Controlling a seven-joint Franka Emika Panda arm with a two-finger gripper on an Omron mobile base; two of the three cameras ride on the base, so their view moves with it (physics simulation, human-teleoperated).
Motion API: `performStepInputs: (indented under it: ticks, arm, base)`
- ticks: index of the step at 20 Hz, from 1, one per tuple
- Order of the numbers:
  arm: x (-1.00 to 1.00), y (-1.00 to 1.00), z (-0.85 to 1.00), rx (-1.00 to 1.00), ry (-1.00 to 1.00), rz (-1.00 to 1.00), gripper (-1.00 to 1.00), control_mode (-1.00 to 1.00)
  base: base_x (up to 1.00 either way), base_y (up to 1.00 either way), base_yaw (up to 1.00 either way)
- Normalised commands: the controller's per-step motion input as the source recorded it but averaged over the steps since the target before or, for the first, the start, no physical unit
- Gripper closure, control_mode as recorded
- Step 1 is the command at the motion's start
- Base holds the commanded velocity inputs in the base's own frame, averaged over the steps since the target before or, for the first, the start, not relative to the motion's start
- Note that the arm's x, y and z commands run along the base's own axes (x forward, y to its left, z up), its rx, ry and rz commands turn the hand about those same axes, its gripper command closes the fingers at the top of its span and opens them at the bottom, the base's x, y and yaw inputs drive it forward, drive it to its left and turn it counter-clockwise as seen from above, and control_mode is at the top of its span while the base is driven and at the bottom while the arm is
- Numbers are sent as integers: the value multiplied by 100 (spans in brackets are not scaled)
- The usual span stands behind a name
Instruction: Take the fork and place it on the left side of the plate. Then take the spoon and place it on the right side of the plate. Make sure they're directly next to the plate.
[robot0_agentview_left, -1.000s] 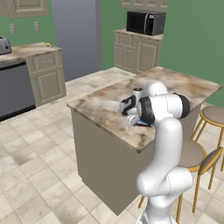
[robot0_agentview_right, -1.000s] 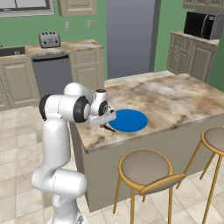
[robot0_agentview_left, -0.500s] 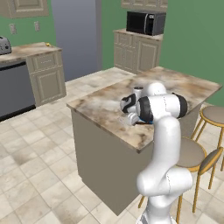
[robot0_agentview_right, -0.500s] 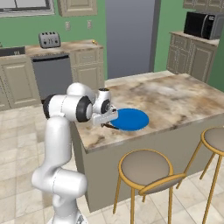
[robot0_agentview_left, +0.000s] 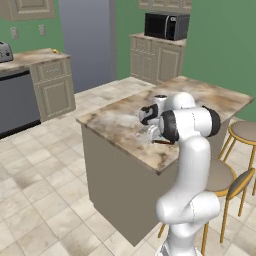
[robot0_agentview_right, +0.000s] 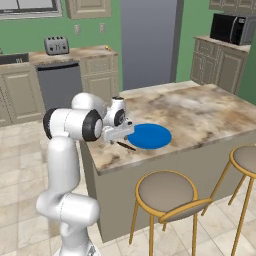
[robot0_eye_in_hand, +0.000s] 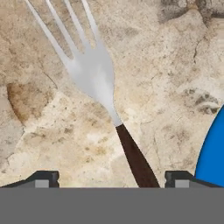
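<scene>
1. Fork (robot0_eye_in_hand: 98, 81) placement is the step we judge to be in hand: it lies flat on the marble island counter (robot0_agentview_right: 200, 112), just to the left of the plate (robot0_agentview_right: 148, 136), its dark handle also visible by the plate's rim in the right base view.
2. We see the gripper (robot0_eye_in_hand: 113, 178) directly above the fork's handle, its two fingertips (robot0_eye_in_hand: 43, 178) standing wide apart on either side of it and touching nothing, so we read the gripper as fully open and holding nothing.
3. We see the plate's blue edge at the right of the hand view, near the handle but not touching it; we judge the fork to be set down beside the plate.
4. We cannot find the spoon in these pictures, so we cannot say where it lies relative to the plate.
5. Next, we think the hand should lift straight up clear of the fork, then go to the spoon and bring it to the plate's right side.
</scene>
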Motion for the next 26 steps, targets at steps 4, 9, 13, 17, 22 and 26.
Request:
performStepInputs:
  ticks: [4, 9, 13, 17, 22, 26]
  arm:
    - [-69, 16, 65, 0, -7, 0, -100, -100]
    - [-99, 37, 68, 0, -6, 0, -100, -100]
    - [-100, 59, 59, 0, -6, -6, -100, -100]
    - [-100, 58, 42, 0, -1, -9, -100, -100]
    - [-100, 37, 38, 1, -3, -8, -100, -100]
    - [-100, 44, 11, 0, -14, -20, -100, -100]
  base:
    - [0, 0, 0]
    - [0, 0, 0]
    - [0, 0, 0]
    - [0, 0, 0]
    - [0, 0, 0]
    - [0, 0, 0]
